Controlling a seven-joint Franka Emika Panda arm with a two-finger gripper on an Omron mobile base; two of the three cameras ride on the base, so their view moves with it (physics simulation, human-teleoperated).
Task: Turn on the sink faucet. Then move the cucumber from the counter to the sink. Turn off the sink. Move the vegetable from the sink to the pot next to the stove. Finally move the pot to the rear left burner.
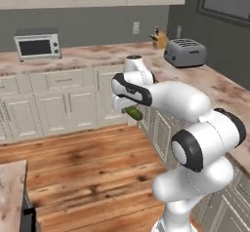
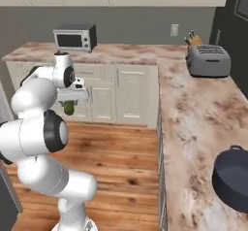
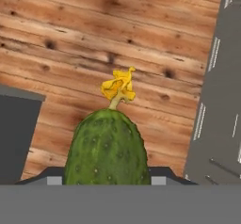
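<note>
My gripper [image 1: 131, 109] is shut on the cucumber [image 1: 133, 112], a dark green bumpy vegetable, and holds it in the air above the wooden floor, left of the counter [image 1: 219, 92]. The right base view shows the cucumber [image 2: 69, 107] hanging under the gripper [image 2: 70, 101]. In the hand view the cucumber [image 3: 107, 148] stands between the fingertips [image 3: 54, 180], with a yellow withered flower at its far end. The dark round pot [image 2: 235, 184] sits on the counter [image 2: 193, 113] at the lower right. The sink, its faucet and the stove are out of view.
A toaster [image 2: 208, 60] and a knife block [image 2: 193, 40] stand at the counter's far corner. A toaster oven [image 2: 73, 38] sits on the back counter. Cream cabinets [image 1: 63, 104] line the far side of the wooden floor [image 1: 88, 167]. A second counter corner [image 1: 10, 187] juts in at the lower left.
</note>
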